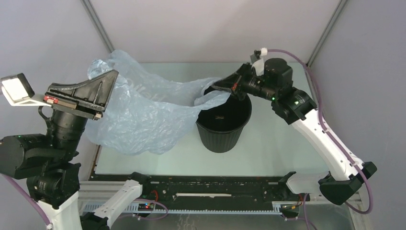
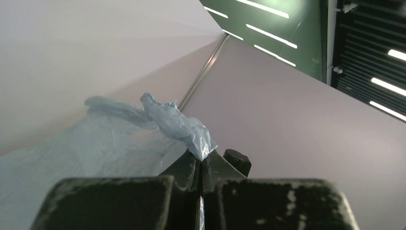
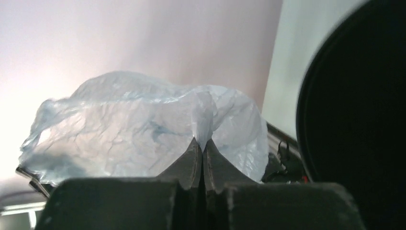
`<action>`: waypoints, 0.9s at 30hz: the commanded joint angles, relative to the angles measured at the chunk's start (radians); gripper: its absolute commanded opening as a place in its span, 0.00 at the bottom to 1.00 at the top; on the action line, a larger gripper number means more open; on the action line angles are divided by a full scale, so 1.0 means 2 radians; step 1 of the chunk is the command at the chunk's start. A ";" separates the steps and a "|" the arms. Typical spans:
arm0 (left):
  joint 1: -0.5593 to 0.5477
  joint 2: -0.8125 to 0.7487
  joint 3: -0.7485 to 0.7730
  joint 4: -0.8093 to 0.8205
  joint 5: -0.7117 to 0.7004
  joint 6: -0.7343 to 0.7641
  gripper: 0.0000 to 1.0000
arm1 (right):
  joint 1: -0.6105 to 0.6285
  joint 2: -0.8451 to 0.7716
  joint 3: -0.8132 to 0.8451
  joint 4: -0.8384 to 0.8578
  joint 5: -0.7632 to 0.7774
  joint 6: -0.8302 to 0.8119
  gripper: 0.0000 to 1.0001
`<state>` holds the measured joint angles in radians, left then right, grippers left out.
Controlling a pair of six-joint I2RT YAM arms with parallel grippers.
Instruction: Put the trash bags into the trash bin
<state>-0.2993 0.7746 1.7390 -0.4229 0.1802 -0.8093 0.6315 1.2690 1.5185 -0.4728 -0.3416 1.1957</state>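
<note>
— Start at the left. What's that arm got?

— The left claw (image 1: 111, 76) is up at about 9 o'clock of the scene, tilted up and away from us. Its wrist camera shows the left claw (image 2: 201, 160) clenched tight on a twisted, bunched corner of the trash bag (image 2: 177, 124).

— And the trash bag (image 1: 143, 115) itself?

— Pale blue film with faint white lettering, strung between the two arms. Most of it billows and sags outside the trash bin (image 1: 222, 132), at the bin's 9 o'clock, above the desk (image 1: 277, 139). Whether its lowest fold touches the desk I can't tell. One flap lies across the rim at roughly 10 o'clock, just at the mouth.

— The bin is upright?

— Upright, black and ribbed, near the middle of the desk.

— Then the right arm?

— It reaches in from 3 o'clock, and the right claw (image 1: 215, 86) sits over the rim at about 11 o'clock. From its own camera the right claw (image 3: 202, 148) is pinched together on an edge of the trash bag (image 3: 134, 124), film rising from between the tips, with the dark curve of the trash bin (image 3: 354, 120) at its 3 o'clock.
</note>
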 commanded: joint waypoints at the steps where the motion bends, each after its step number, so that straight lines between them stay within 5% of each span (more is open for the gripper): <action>1: -0.002 -0.001 -0.039 0.068 0.005 -0.052 0.00 | -0.020 -0.025 0.083 0.062 -0.001 -0.062 0.00; 9: -0.023 0.100 -0.018 0.182 0.051 -0.149 0.00 | -0.073 -0.052 0.182 -0.039 0.030 -0.186 0.00; 14: -0.079 0.171 0.017 0.183 0.050 -0.153 0.00 | -0.121 -0.078 0.178 -0.094 0.040 -0.213 0.00; 22: -0.129 0.188 -0.059 0.161 0.009 -0.173 0.00 | -0.245 -0.123 0.086 -0.165 -0.071 -0.199 0.00; 27: -0.150 0.184 -0.082 0.156 0.003 -0.170 0.00 | -0.288 -0.134 0.123 -0.226 -0.075 -0.270 0.00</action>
<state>-0.5739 1.1728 1.5925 -0.1368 0.2062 -1.1320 0.1078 1.0397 1.6936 -0.8284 -0.4259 0.7666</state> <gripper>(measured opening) 0.006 0.007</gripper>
